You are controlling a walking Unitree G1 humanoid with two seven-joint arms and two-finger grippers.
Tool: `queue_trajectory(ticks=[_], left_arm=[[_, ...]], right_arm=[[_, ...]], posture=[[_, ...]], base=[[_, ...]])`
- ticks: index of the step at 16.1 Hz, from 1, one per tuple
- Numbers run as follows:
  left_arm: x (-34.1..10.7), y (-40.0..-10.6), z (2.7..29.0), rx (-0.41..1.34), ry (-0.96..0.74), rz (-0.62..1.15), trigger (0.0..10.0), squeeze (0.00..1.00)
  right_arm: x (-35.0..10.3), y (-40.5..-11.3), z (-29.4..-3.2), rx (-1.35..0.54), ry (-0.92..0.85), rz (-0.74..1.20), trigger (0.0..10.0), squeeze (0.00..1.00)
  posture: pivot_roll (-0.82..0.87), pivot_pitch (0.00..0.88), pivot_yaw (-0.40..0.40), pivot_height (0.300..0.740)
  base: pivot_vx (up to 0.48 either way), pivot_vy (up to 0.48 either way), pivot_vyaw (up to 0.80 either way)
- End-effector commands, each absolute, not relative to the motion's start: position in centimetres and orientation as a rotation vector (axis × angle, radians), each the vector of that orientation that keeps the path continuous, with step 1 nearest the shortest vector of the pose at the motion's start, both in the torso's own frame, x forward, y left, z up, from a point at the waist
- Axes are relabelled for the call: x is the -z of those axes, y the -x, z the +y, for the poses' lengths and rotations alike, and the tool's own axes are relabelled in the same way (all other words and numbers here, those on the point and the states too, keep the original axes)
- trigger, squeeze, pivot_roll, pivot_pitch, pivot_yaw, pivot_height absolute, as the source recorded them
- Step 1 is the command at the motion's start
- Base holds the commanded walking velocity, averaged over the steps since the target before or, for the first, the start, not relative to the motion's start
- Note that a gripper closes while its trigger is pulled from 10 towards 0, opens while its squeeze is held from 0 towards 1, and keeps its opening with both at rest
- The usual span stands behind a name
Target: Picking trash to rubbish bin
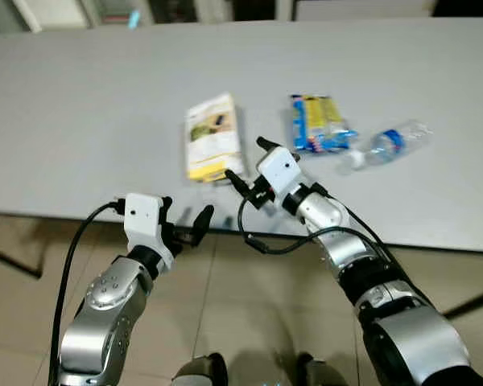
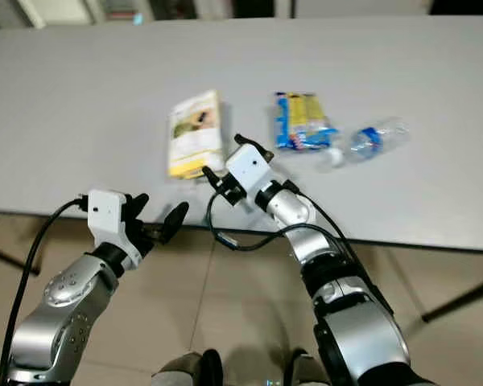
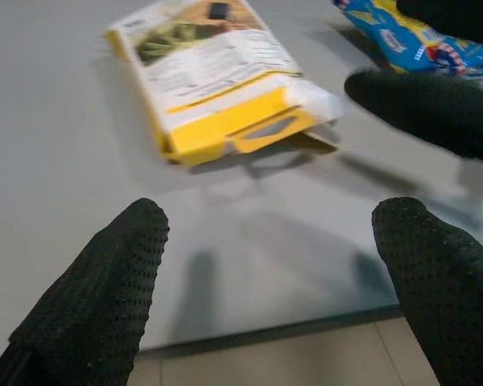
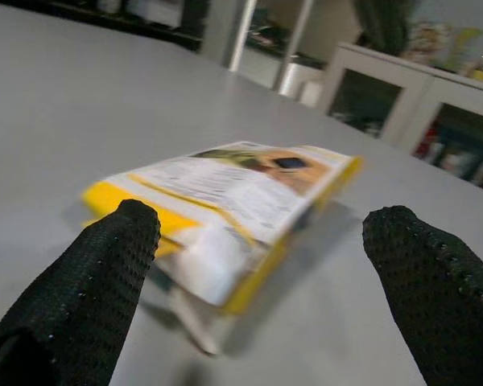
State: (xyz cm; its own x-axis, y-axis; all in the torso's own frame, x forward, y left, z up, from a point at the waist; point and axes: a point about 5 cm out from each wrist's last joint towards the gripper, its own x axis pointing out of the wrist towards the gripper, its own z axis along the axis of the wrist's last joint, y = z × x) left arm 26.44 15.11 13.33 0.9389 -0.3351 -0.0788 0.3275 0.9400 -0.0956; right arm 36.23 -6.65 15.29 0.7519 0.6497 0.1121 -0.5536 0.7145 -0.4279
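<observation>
A yellow and white carton (image 1: pixel 212 137) lies flat on the grey table (image 1: pixel 80 121), its opened flap end toward me. To its right lie a blue snack wrapper (image 1: pixel 316 122) and a clear plastic bottle (image 1: pixel 386 145) on its side. My right gripper (image 1: pixel 247 159) is open just above the table at the carton's near right corner, and in the right wrist view the carton (image 4: pixel 233 193) sits between its fingers (image 4: pixel 105 273), a little ahead of the tips. My left gripper (image 1: pixel 187 211) is open at the table's front edge, short of the carton (image 3: pixel 217 72).
The table's front edge (image 1: pixel 64 215) runs just under my left gripper, with tiled floor (image 1: pixel 249 322) below. A black cable (image 1: pixel 258 241) loops from my right wrist. Cabinets and shelves (image 4: pixel 402 104) stand beyond the table's far side.
</observation>
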Motion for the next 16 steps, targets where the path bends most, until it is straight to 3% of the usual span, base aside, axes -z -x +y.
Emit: queue_trajectory(ticks=[1,5,13,16], left_arm=[[-13.2,-26.6,15.3,0.317,0.079,0.098,10.0,0.0],[-14.0,-27.5,15.2,0.285,0.096,0.046,10.0,0.0],[-16.2,-29.2,15.2,0.237,0.152,-0.035,10.0,0.0],[-15.6,-29.4,15.4,0.226,0.158,-0.014,10.0,0.0]], right_arm=[[-15.5,-36.2,-7.1,-0.644,0.35,-0.269,10.0,0.0],[-16.0,-36.3,-7.8,-0.625,0.346,-0.288,10.0,0.0],[-16.8,-35.7,-8.4,-0.633,0.377,-0.327,10.0,0.0],[-16.6,-35.6,-8.6,-0.627,0.378,-0.319,10.0,0.0]], posture=[[0.01,0.148,0.111,0.74],[-0.01,0.136,0.103,0.74],[-0.04,0.105,0.083,0.74],[-0.04,0.104,0.085,0.74]], base=[[0.0,0.0,-0.78],[0.0,0.0,-0.78],[0.0,0.0,0.0],[0.0,0.266,0.0]])
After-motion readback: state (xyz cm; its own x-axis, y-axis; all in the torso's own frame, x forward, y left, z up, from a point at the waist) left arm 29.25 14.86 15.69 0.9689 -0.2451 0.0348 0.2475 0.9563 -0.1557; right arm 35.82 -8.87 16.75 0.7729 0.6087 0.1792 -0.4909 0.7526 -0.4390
